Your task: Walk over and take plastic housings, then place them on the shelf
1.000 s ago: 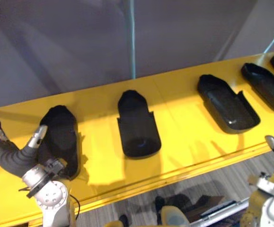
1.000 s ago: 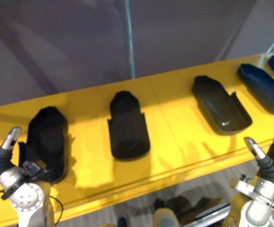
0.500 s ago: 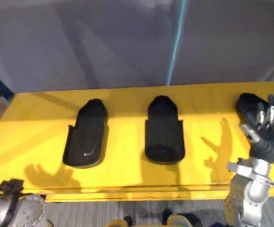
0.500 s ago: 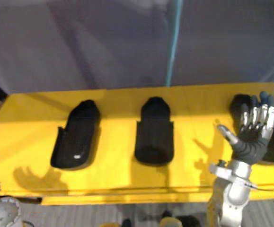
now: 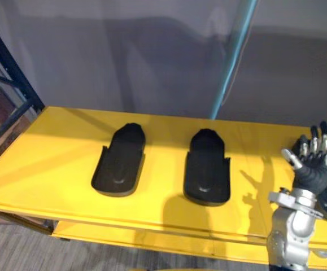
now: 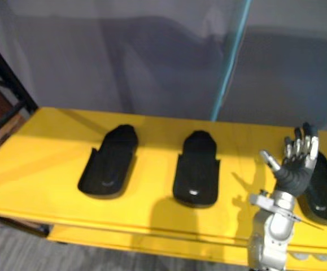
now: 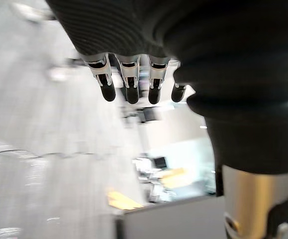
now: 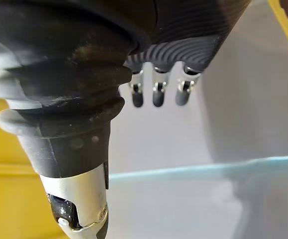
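Empty left robot hand [image 7: 129,82] over floor [image 7: 29,149]

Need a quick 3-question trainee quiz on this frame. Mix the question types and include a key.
1. True or false: the right hand is gripping a housing.
2. How many black housings lie on the yellow shelf in the right eye view? A) one B) three C) five
3. Fill in: the teal pole stands ___ the shelf.

Key:
1. False. The hand is open and holds nothing.
2. B
3. behind
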Motion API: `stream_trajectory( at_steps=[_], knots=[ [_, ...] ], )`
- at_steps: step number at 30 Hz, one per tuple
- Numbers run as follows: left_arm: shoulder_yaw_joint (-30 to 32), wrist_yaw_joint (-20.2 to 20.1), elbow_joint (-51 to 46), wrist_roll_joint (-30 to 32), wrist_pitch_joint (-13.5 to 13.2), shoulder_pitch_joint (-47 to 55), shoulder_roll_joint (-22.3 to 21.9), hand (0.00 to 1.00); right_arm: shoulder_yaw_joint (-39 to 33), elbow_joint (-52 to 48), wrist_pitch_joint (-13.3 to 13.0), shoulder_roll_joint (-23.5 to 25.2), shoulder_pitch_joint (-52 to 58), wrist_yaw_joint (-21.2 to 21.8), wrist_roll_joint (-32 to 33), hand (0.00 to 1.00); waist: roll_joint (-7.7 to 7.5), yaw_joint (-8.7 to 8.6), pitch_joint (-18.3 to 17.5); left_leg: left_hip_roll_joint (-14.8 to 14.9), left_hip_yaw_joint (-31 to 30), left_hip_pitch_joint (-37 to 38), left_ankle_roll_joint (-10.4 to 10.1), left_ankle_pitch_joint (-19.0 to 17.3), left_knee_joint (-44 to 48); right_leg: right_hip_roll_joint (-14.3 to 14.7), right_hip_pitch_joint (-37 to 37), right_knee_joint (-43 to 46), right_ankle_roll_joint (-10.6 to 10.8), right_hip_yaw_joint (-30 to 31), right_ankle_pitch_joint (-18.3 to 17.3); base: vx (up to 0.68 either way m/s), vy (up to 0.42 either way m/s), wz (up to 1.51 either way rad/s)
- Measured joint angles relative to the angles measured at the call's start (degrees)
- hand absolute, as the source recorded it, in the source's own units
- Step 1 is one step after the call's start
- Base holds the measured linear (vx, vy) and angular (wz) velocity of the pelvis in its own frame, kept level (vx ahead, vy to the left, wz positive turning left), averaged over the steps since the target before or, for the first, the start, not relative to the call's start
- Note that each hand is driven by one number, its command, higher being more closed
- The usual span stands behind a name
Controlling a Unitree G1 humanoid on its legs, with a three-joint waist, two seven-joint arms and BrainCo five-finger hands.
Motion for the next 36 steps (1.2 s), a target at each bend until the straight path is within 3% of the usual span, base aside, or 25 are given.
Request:
stream_trajectory(
  at_steps=[5, 7, 9, 10, 12, 14, 22, 27, 31, 33, 35, 36],
  knots=[
    [0.67, -5.11, 11.00, -6.36, 0.83, 0.18, 0.11, 0.00, -1.93, 0.02, 0.50, -0.03, -0.03, -0.28, 0.04, 0.00, 0.42, -0.83, 0.32, -0.06, 0.19, 0.02, 0.13, -0.11, 0.02, -0.09, -0.10, 0.18, 0.11, 0.17, -0.18, 0.00, 0.000, 0.00],
    [0.38, -14.54, 15.14, -9.31, 3.69, 0.13, 0.11, 0.00, -1.93, 0.04, 0.89, -0.14, -0.14, -0.52, 0.21, 0.00, 0.58, -1.27, 0.46, -0.02, 0.38, 0.02, 0.28, -0.21, 0.03, -0.07, -0.16, 0.18, 0.12, 0.29, -0.19, 0.00, 0.002, -0.02],
    [-0.27, -21.42, 17.15, -10.71, 4.82, -0.31, 0.13, 0.00, -1.94, 0.06, 1.79, -0.20, -0.15, -0.54, 0.53, 0.00, 0.82, -1.41, 0.59, 0.00, 0.54, 0.01, 0.35, -0.27, 0.01, -0.06, -0.25, 0.18, 0.19, 0.41, -0.23, 0.00, 0.004, -0.04],
    [-2.35, -28.65, 18.34, -10.73, 5.30, -0.59, 0.18, 0.00, -1.93, 0.13, 2.66, -0.22, -0.14, -0.52, 0.53, 0.00, 0.92, -1.50, 0.71, 0.02, 0.63, 0.01, 0.37, -0.29, -0.05, -0.05, -0.35, 0.25, 0.33, 0.46, -0.31, 0.00, 0.000, 0.00],
    [-5.47, -33.98, 18.84, -10.75, 5.34, -1.21, 0.23, 0.00, -1.94, 0.13, 2.91, -0.32, -0.15, -0.48, 0.49, 0.00, 0.95, -1.55, 1.02, 0.01, 0.66, 0.01, 0.37, -0.29, -0.08, -0.11, -0.53, 0.64, 0.41, 0.49, -0.47, 0.00, 0.000, 0.00],
    [-10.87, -39.68, 18.95, -14.67, 5.66, -2.40, 0.32, 0.00, -1.90, 0.12, 2.89, -0.66, -0.39, -0.34, -0.27, 0.00, 0.87, -1.68, 1.92, 0.00, 1.22, 0.02, 0.32, -0.44, 0.16, -0.33, -1.46, 2.15, 0.39, 1.05, -1.02, 0.02, 0.011, -0.11],
    [-18.80, -43.75, 19.43, -19.11, 6.55, -3.38, 0.90, 0.00, -1.67, -0.48, 2.73, -1.77, 0.43, 0.51, -0.67, 0.00, 0.62, -3.05, 6.01, 0.13, 4.76, -1.32, -0.19, -2.86, 6.33, -0.77, -4.33, 9.18, -0.24, 3.70, -4.70, 0.00, -0.007, -0.15],
    [-24.90, -43.31, 18.36, -19.26, 6.39, -6.10, 1.26, 0.00, -1.60, -0.57, 1.70, -4.07, 2.36, 3.68, -1.10, 0.00, 0.79, -3.19, 8.82, 0.81, 4.73, -3.97, -1.07, -3.85, 11.16, -0.79, -6.87, 14.50, -1.81, 3.26, -7.84, -0.08, -0.070, 0.08],
    [-25.19, -42.99, 18.25, -18.91, 6.42, -5.32, 1.21, 0.00, -1.60, -0.86, 1.54, -4.89, 2.41, 4.63, 0.50, 0.00, 0.51, -3.09, 10.29, 1.50, 6.62, -5.04, -1.02, -3.82, 18.17, -0.78, -5.07, 15.88, -2.76, 3.09, -9.16, -0.06, -0.076, 0.01],
    [-25.19, -42.99, 18.18, -18.40, 6.44, -4.02, 1.20, 0.00, -1.70, -0.88, 1.49, -5.75, 2.36, 4.44, 0.47, 0.00, 0.77, -3.11, 10.00, 1.76, 8.62, -6.16, -0.13, -3.09, 20.82, -0.97, -4.86, 15.90, -2.95, 3.19, -9.26, -0.05, -0.038, -0.07],
    [-24.89, -43.02, 18.38, -16.41, 6.67, -2.86, 1.11, 0.00, -3.61, -0.88, 0.65, -6.10, 2.45, 3.44, 0.48, 0.00, -1.03, -4.05, 8.91, -0.46, 10.05, -6.97, 0.99, 0.89, 19.41, -4.59, -6.14, 15.20, -3.03, 2.77, -8.53, -0.06, 0.013, 0.20],
    [-24.82, -43.04, 18.60, -16.36, 6.71, -2.88, 1.12, 0.00, -4.70, -0.90, 0.37, -6.12, 2.17, 3.35, 0.52, 0.00, -0.90, -4.52, 8.65, 0.46, 10.95, -7.99, 2.26, 0.09, 21.56, -5.01, -6.28, 14.76, -2.93, 2.29, -8.15, -0.07, 0.024, 0.30]
  ],
)
